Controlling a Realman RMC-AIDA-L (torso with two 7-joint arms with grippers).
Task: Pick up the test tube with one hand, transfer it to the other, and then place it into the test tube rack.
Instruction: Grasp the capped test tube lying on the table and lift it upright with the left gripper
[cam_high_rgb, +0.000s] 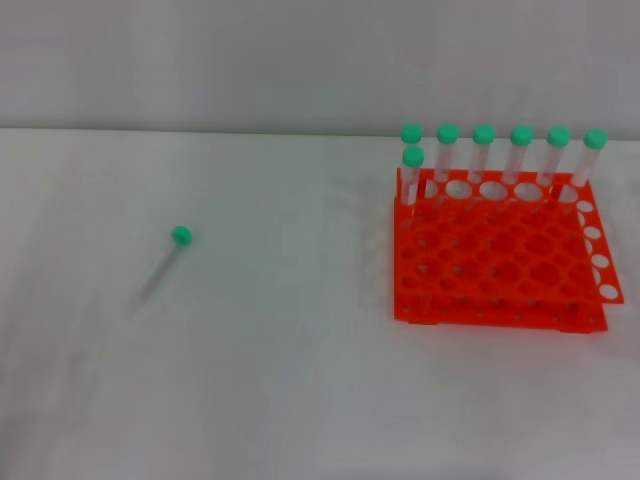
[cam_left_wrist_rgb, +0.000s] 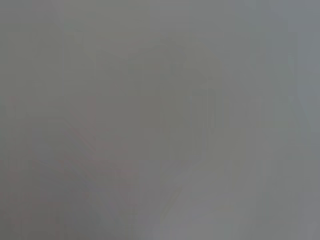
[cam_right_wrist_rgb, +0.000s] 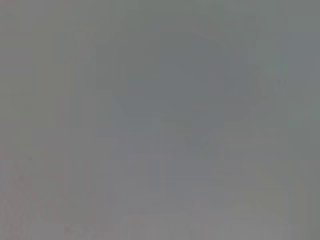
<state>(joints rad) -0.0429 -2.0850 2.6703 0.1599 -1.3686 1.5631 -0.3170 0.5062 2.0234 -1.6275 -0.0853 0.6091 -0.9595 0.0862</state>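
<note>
Slim clear plastic test tube with round green cap (cam_high_rgb: 165, 262) lies flat on the white counter (cam_high_rgb: 280, 380), left side, well apart from the bright orange-red plastic rack (cam_high_rgb: 495, 255) on the right. Seven green-capped tubes (cam_high_rgb: 483, 150) stand upright along the rack's far side. Neither tool is in view, state unknown. No readable writing.

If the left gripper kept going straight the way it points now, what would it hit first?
Cannot say: neither gripper appears in the head view, and the left wrist view shows only featureless grey. The test tube lies alone on the table, left of the test tube rack.
</note>
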